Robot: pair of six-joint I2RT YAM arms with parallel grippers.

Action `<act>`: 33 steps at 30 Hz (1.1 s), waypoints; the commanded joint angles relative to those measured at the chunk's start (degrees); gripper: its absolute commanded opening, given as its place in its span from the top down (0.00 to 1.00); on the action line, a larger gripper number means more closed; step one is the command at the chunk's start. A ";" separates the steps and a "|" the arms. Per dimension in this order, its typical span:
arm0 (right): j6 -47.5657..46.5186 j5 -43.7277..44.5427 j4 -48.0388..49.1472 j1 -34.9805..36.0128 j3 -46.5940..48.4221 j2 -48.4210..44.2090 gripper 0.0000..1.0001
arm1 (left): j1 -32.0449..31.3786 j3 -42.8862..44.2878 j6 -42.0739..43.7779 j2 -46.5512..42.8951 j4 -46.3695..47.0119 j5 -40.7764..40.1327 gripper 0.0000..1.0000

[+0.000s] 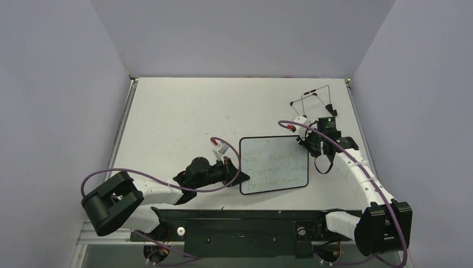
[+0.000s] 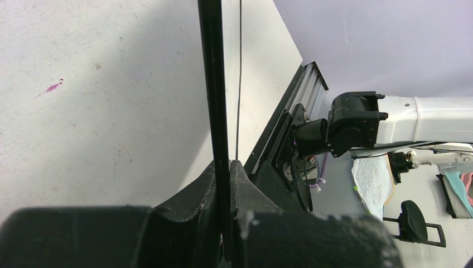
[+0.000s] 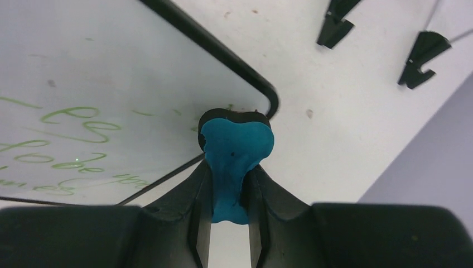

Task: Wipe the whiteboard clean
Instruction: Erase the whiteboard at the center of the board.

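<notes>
The whiteboard [image 1: 274, 164] lies near the table's front middle, white with a thin black rim and green handwriting. My left gripper [image 1: 230, 167] is shut on its left edge; in the left wrist view the black rim [image 2: 215, 84] runs between my closed fingers [image 2: 207, 190]. My right gripper [image 1: 310, 144] is shut on the blue bone-shaped eraser [image 3: 234, 162]. Its black felt end rests at the board's top right corner [image 3: 268, 95]. Green writing [image 3: 78, 120] shows on the board in the right wrist view.
A thin wire stand with black feet [image 1: 315, 100] stands at the back right, just beyond my right arm; its feet show in the right wrist view [image 3: 418, 67]. Purple cables loop off both arms. Grey walls close the table's sides and back.
</notes>
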 commanded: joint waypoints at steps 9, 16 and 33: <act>-15.22 -14.50 -13.16 1.02 2.79 0.69 1.00 | -0.42 0.20 2.67 -0.34 3.18 0.58 1.00; 3.93 5.93 6.62 1.34 -0.45 0.27 1.00 | -0.43 0.24 2.81 -0.34 3.14 0.62 1.00; -0.70 -6.01 -1.85 3.49 2.48 1.45 1.00 | -0.41 0.02 3.07 -0.43 3.34 0.75 1.00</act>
